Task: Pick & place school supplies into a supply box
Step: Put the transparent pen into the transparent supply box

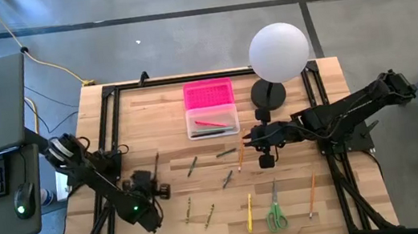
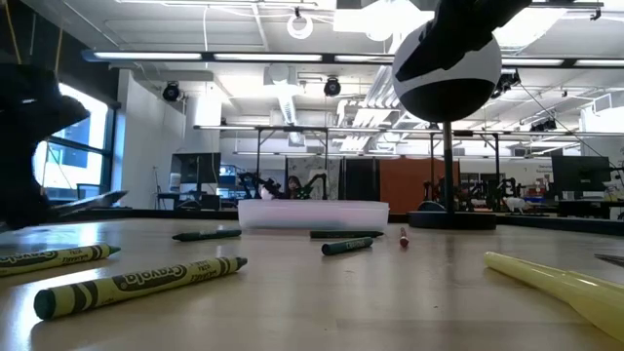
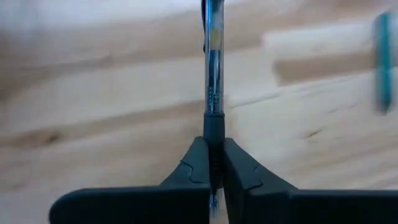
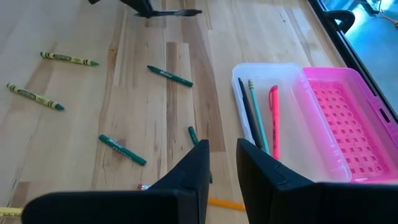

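Left gripper point(image 3: 212, 163) pinched clear pen point(image 3: 213, 62), well left of supply box point(image 1: 212, 121); next: lift, carry to box. Right gripper point(image 4: 222, 163) empty, part-spread.

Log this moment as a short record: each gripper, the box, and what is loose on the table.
left gripper: shut on a clear-barrelled pen, above the table's near-left part
right gripper: empty, jaws slightly apart, beside the supply box
supply box: open, pink lid folded back; a pink pen and two thin dark ones inside
loose items: green crayons, yellow and orange pencils, green-handled scissors
other: white globe lamp at the far side
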You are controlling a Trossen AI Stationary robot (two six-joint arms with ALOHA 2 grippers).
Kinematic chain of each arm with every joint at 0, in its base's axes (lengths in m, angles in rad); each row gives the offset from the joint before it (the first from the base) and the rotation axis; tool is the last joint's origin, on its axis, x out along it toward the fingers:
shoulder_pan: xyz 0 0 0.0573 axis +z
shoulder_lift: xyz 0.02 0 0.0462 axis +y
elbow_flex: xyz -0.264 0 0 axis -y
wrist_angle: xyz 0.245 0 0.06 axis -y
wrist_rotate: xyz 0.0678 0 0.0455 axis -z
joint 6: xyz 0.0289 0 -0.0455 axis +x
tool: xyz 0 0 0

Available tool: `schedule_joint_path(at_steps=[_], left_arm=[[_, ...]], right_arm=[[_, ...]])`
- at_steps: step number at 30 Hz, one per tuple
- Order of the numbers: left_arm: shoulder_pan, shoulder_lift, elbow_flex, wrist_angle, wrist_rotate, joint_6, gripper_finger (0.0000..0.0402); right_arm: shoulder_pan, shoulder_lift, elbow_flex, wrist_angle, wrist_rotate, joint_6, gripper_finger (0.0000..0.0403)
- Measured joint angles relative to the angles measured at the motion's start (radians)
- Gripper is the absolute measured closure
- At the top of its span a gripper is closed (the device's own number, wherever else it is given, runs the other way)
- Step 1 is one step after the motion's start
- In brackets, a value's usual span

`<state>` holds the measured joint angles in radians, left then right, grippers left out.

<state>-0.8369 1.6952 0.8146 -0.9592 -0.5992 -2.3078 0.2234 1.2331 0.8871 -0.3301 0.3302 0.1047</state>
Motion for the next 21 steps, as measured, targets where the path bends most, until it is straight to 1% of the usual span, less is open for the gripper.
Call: schedule_joint_path(at_steps=[2,6,9,11,12,14,18,21], left_arm=[[0.017,0.000,0.000,-0.010,-0.062,0.007,0.0362],[0.075,-0.001,0.001,-0.008,-0.141,0.089,0.0352],[0.139,-0.012,0.002,0.007,-0.212,0.156,0.0351],[0.202,-0.033,0.003,0.036,-0.236,0.229,0.0354],[0.236,-0.044,0.003,0.064,-0.235,0.293,0.0356],[0.312,-0.077,0.003,0.139,-0.214,0.469,0.0357],[0.488,-0.136,0.004,0.419,-0.102,0.968,0.0356],[0.626,-0.156,0.006,0.646,-0.008,1.304,0.0354]], right_arm=[[0.000,0.000,0.000,0.002,0.000,0.000,0.0344],[0.000,0.000,0.000,0.006,0.000,0.000,0.0344],[0.000,0.000,0.000,0.006,-0.001,0.000,0.0344],[0.000,0.000,0.000,0.006,0.000,0.000,0.0344],[0.000,0.000,0.000,0.006,0.000,0.000,0.0344],[0.000,0.000,0.000,0.006,0.000,0.000,0.0344],[0.000,0.000,0.000,0.006,0.000,-0.002,0.0344],[0.000,0.000,0.000,0.006,0.000,-0.019,0.0344]])
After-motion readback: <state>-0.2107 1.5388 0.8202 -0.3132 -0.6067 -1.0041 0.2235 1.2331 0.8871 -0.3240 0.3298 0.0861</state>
